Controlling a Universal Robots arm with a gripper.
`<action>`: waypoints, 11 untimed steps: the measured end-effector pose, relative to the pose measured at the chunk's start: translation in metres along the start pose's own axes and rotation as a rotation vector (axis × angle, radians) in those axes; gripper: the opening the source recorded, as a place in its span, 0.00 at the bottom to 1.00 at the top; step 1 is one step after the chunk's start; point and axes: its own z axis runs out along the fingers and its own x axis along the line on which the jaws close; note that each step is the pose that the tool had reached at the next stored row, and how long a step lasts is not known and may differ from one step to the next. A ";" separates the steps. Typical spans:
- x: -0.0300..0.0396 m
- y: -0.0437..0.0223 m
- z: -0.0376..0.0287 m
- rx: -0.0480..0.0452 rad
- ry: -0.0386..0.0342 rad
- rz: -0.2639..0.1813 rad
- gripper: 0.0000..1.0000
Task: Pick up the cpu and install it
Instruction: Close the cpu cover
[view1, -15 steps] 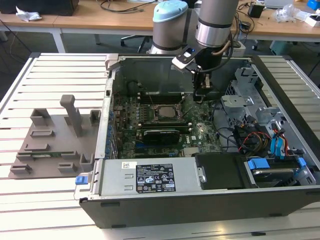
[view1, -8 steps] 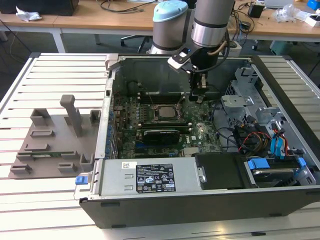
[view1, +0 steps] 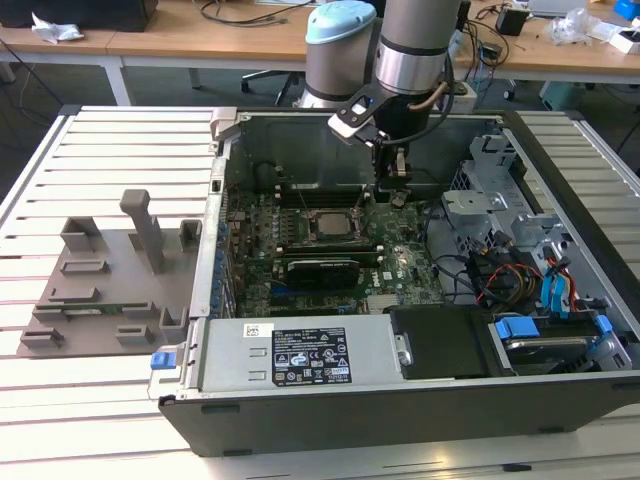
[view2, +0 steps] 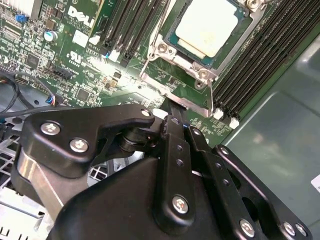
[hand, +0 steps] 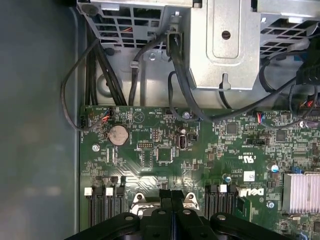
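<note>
A black, 2-fingered metal gripper (view1: 397, 188) hung low over a glossy green circuit board (hand: 150, 150) inside an open grey steel computer case (view1: 420, 390). Its fingers were drawn together with nothing visible between them. The small, flat, square cpu (view2: 207, 27), with a smooth silvery-white top, lay inside the dull metal socket frame (view2: 172, 75) just ahead of the fingertips, not touching them. The chip looked already seated, so installing seemed nearly done. Any further move would call for a light, level touch near the thin frame edges.
</note>
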 end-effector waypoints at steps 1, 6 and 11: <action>0.0000 -0.0005 0.0000 0.0000 0.0000 0.000 0.11; 0.0000 -0.0013 0.0000 0.0000 0.0000 0.000 0.11; 0.0001 -0.0051 0.0000 0.0000 -0.0001 0.000 0.11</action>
